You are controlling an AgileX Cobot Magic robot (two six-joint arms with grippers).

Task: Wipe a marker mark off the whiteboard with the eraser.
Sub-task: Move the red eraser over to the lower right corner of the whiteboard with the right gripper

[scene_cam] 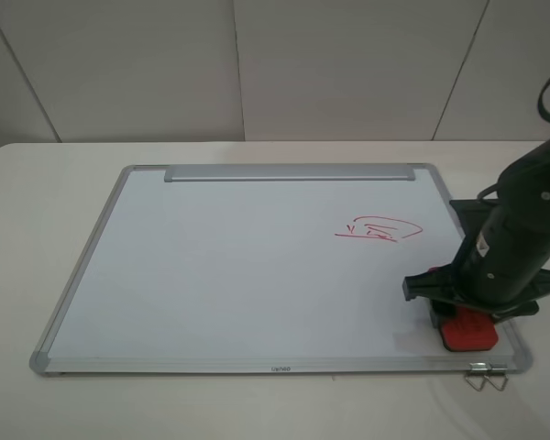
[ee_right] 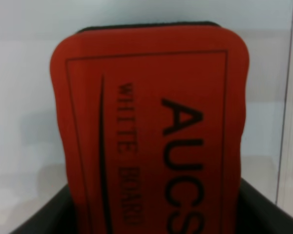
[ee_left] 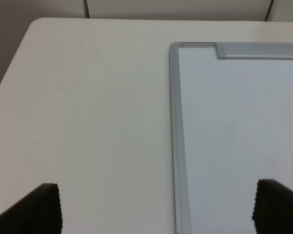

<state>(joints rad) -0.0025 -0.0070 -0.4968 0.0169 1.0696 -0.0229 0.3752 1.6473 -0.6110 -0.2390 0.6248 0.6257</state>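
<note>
one eraser [scene_cam: 466, 332] clamped in the right tool [scene_cam: 467, 316], one whiteboard [scene_cam: 211, 266], left tool [ee_left: 156, 204] apart

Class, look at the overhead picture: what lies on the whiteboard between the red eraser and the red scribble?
Nothing: in the exterior high view, bare white whiteboard separates the eraser from the red scribble.

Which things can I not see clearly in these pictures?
- The spectacles-like marker mark: found in no view; only a red wedge scribble shows.
- Right hand, exterior high: its own arm hides the fingertips.
- Eraser, right wrist: cut off by the frame edge.
- Left hand: only the fingertips show.
</note>
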